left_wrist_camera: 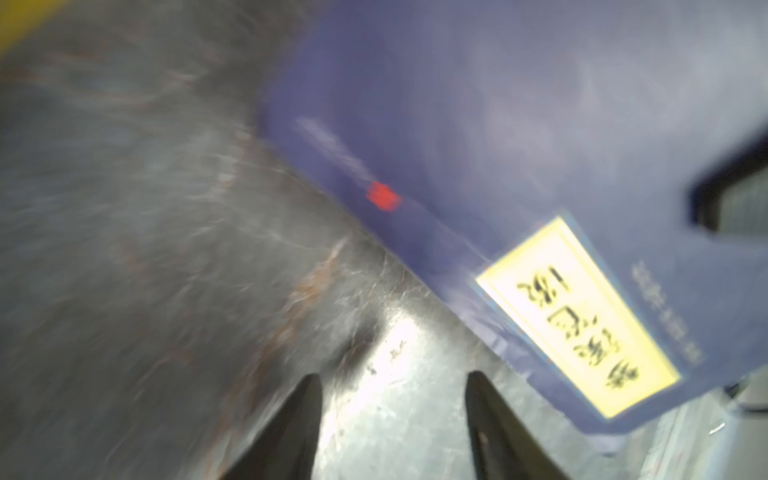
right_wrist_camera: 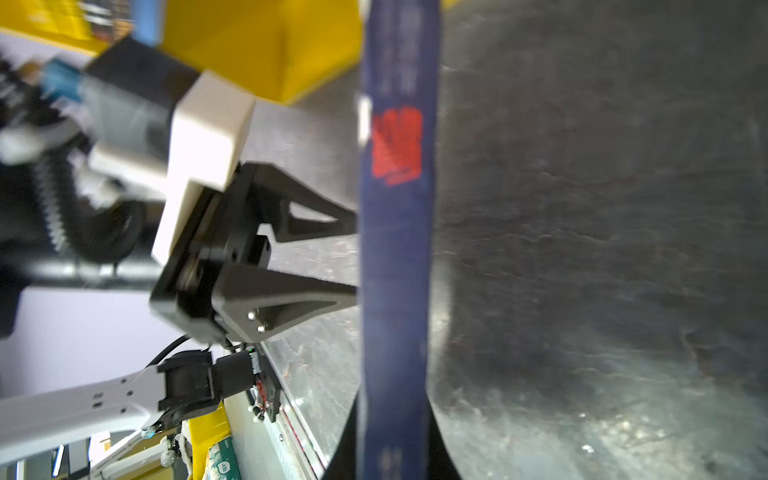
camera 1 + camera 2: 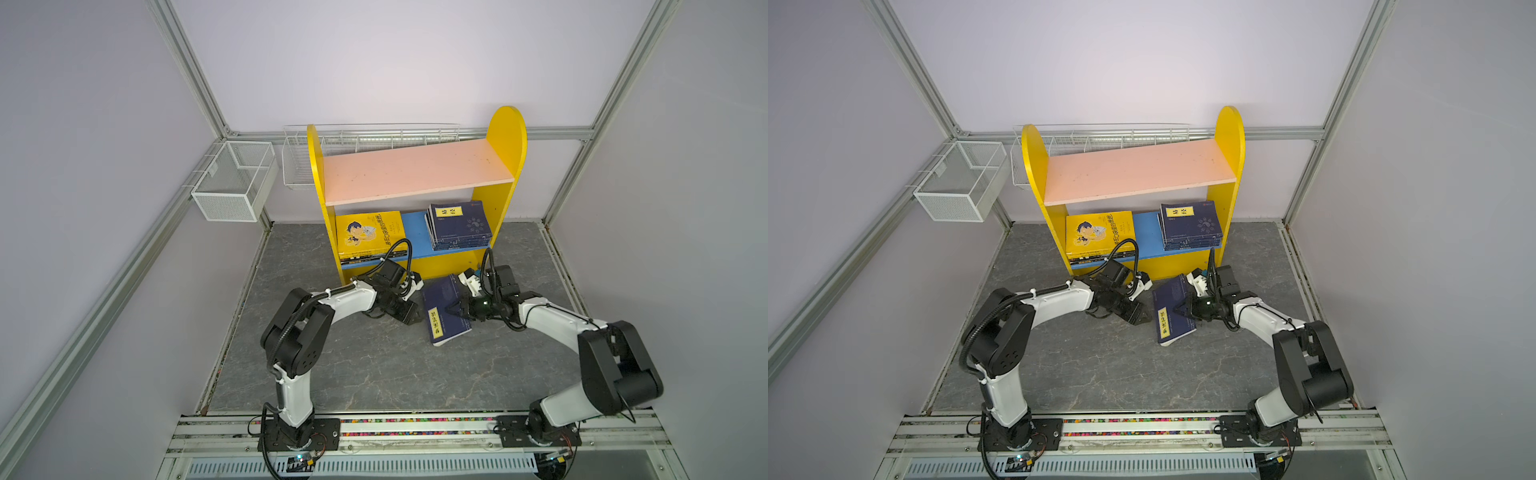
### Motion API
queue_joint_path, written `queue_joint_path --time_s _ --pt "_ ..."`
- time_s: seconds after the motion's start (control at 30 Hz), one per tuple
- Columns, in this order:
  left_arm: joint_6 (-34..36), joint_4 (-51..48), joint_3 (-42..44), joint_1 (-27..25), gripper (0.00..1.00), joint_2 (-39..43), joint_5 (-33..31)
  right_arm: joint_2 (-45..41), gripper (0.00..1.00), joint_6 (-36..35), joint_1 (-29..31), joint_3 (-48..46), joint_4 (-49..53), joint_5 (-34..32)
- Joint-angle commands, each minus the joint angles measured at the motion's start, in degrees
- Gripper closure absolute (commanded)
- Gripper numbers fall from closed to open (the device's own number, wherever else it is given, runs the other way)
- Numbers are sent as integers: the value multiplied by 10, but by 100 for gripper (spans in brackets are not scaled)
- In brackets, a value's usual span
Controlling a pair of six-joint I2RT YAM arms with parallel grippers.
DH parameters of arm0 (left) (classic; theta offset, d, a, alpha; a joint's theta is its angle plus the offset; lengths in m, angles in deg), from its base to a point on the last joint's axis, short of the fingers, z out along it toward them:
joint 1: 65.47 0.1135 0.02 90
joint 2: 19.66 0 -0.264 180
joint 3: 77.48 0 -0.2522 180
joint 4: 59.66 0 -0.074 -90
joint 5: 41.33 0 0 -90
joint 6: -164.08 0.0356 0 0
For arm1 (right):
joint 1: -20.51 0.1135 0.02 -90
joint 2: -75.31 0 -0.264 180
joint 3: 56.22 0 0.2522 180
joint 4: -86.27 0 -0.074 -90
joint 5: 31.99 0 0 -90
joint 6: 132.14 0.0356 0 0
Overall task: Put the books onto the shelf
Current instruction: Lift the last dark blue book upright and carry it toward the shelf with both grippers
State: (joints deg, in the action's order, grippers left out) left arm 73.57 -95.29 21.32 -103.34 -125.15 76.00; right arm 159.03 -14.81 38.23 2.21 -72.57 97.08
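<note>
Just below centre of frame: your right gripper (image 3: 451, 311) is clamped on a tilted navy book (image 3: 453, 330) | just left of it your left gripper (image 3: 409, 313) has jaws apart, empty | above, mid-frame: the shelf (image 3: 505, 137), yellow books (image 3: 368, 232) left and navy books (image 3: 459, 224) right on its blue board (image 3: 415, 232).
</note>
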Motion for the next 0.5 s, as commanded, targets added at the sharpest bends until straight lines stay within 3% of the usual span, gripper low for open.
queue_joint_path --time_s 0.0,0.23,0.47 --pt "-21 35 6 -4 30 46 45 -70 93 -12 -2 -10 -55 35" --pt "-47 65 3 -4 14 73 129 -140 93 1 -7 3 -67 29" --pt "-77 113 -6 0 14 90 199 -132 93 46 -19 19 -135 55"
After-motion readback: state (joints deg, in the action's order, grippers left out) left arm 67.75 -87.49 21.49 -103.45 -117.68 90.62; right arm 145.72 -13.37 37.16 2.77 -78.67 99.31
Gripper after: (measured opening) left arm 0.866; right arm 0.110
